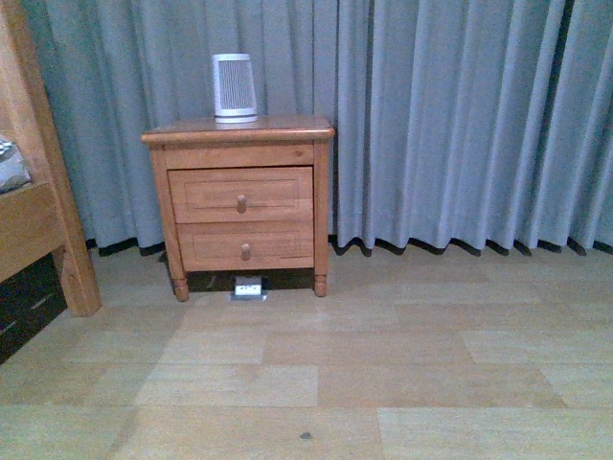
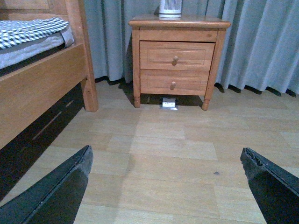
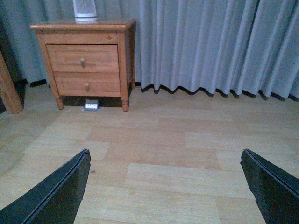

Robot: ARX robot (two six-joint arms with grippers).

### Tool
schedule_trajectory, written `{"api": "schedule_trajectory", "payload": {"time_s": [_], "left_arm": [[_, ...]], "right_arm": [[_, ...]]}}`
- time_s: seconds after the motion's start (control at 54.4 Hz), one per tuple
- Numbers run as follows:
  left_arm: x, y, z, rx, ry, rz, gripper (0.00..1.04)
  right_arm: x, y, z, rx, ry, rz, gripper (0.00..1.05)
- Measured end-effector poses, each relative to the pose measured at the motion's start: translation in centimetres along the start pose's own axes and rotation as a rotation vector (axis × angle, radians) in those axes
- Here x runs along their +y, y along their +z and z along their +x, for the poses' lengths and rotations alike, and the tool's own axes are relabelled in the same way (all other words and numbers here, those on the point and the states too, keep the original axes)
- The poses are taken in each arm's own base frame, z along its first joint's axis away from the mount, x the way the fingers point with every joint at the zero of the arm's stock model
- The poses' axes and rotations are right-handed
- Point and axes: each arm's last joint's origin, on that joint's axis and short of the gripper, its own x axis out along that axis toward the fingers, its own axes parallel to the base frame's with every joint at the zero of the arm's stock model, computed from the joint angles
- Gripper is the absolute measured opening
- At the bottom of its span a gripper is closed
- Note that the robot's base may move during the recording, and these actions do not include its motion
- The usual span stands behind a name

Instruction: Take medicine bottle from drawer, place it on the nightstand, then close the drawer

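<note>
The orange-brown nightstand (image 1: 239, 132) (image 2: 179, 22) (image 3: 82, 26) stands against the grey curtain. Its upper drawer (image 1: 241, 194) (image 2: 176, 55) (image 3: 82, 58) is shut, with one round knob on the front. The medicine bottle is hidden. My left gripper (image 2: 166, 156) is open over bare floor, well short of the nightstand. My right gripper (image 3: 166, 156) is open too, with only floor between its fingers. Neither arm shows in the front view.
A white ribbed device (image 1: 235, 88) stands on the nightstand top. The lower drawer (image 1: 245, 246) is shut. A small white box (image 1: 248, 287) lies under the cabinet. A wooden bed frame (image 1: 38, 182) (image 2: 42, 84) stands at the left. Wood plank floor (image 1: 383, 364) stretches in front.
</note>
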Motion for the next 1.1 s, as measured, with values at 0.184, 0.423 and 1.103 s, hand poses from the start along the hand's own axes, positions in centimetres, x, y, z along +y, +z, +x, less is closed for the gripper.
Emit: {"api": "schedule_trajectory", "payload": {"time_s": [0.184, 0.423, 1.103], "left_arm": [[0.00, 0.00, 0.00, 0.000, 0.000, 0.000, 0.98], [0.00, 0.00, 0.00, 0.000, 0.000, 0.000, 0.98], [0.00, 0.00, 0.00, 0.000, 0.000, 0.000, 0.98]], "right_arm": [[0.00, 0.00, 0.00, 0.000, 0.000, 0.000, 0.98], [0.00, 0.00, 0.00, 0.000, 0.000, 0.000, 0.98], [0.00, 0.00, 0.00, 0.000, 0.000, 0.000, 0.98]]}}
